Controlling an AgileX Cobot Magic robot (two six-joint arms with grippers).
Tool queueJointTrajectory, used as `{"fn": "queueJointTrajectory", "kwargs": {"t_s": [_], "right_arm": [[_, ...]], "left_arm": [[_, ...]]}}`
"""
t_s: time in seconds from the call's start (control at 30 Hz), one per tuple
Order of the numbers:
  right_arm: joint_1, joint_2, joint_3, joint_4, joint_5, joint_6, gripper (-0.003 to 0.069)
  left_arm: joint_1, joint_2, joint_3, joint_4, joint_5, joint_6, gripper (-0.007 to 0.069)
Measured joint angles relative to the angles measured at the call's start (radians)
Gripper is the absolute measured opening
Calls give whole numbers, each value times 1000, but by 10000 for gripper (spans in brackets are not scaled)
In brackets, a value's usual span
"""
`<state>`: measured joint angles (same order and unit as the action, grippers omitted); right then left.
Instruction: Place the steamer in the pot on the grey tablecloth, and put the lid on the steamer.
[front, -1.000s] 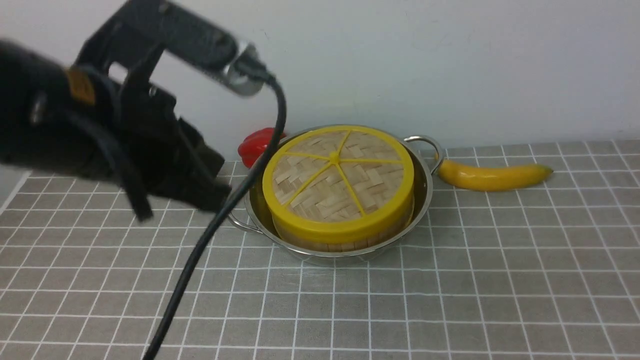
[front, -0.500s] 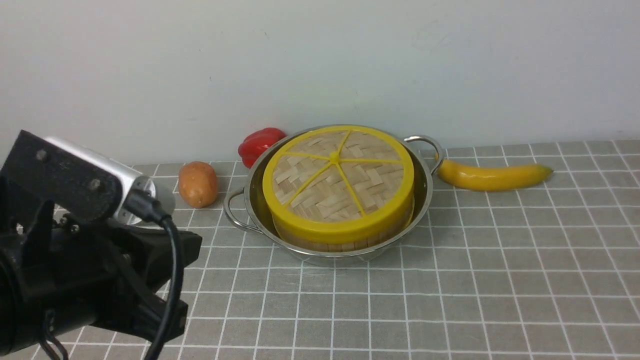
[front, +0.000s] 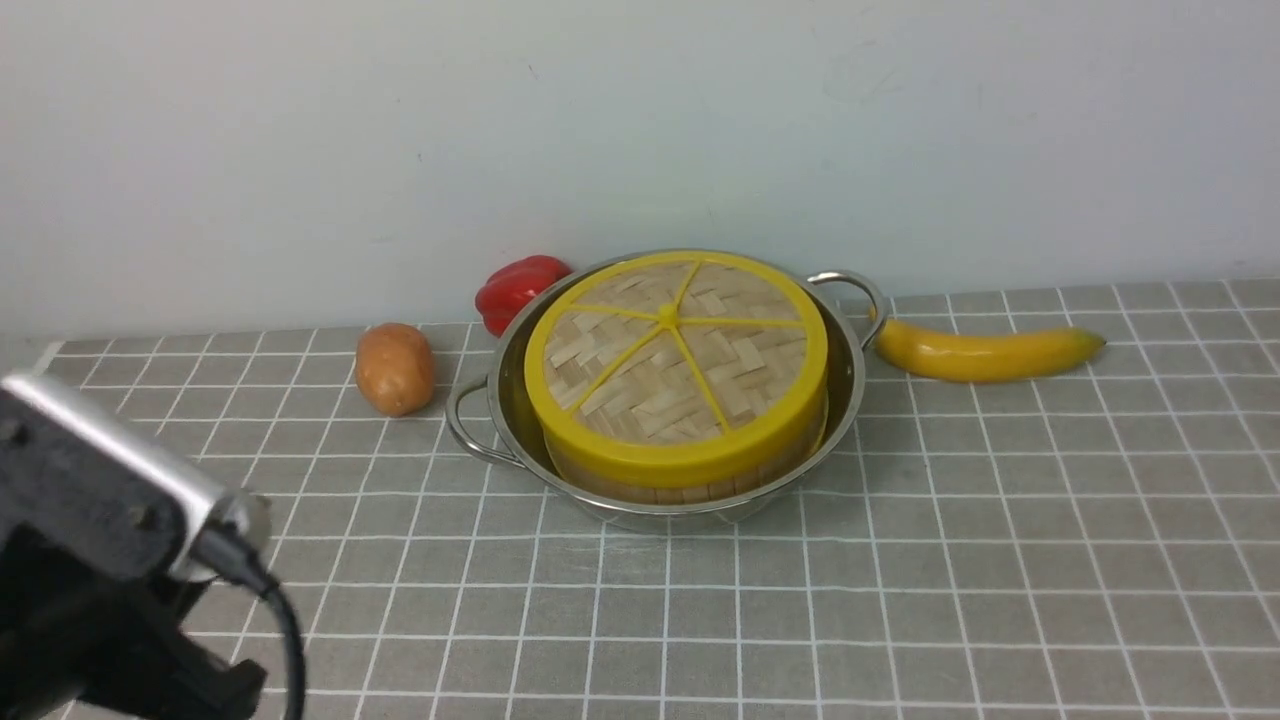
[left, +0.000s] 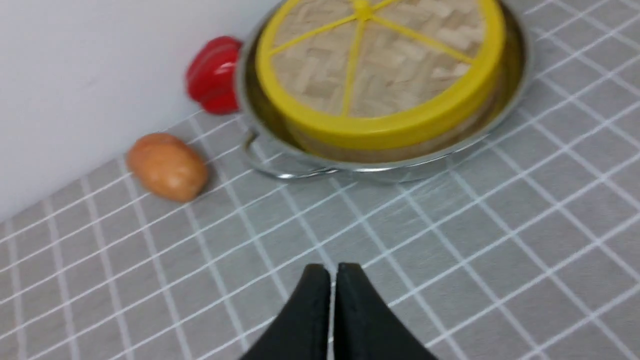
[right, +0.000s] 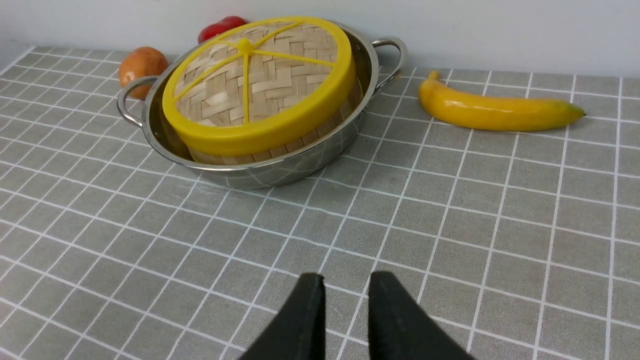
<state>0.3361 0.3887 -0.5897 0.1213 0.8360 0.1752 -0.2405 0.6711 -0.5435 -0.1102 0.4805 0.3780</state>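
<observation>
A plain pale wall (front: 640, 130) runs across the far side of the scene, matte and bare apart from a few faint scuffs. It meets the table surface in a straight line running from left to right. The light is soft and even, casting only weak shadows at the foot of the wall. At the far left a narrow strip of lighter surface (front: 20, 350) shows.

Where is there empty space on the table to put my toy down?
The grey tablecloth is bare in front of the pot and below the banana. It is crowded at the back: the potato and red pepper sit close by the pot, near the wall.
</observation>
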Motion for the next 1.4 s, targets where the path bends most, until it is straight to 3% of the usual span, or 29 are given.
{"fn": "queueJointTrajectory", "kwargs": {"t_s": [0.2,0.33,0.6,1.27,1.4], "right_arm": [[0,0,0,4,0,0,167],[0,0,0,4,0,0,178],[0,0,0,4,0,4,202],[0,-1,1,-3,0,-2,240],[-93,-60,52,-68,-104,-67,240]], "left_arm": [[249,-331,272,5,-153,-11,23],[310,-525,397,19,-184,-24,34],[315,-667,543,11,-188,-28,54],[316,-669,551,-6,-188,-28,87],[316,-669,551,-6,-188,-28,97]]}}
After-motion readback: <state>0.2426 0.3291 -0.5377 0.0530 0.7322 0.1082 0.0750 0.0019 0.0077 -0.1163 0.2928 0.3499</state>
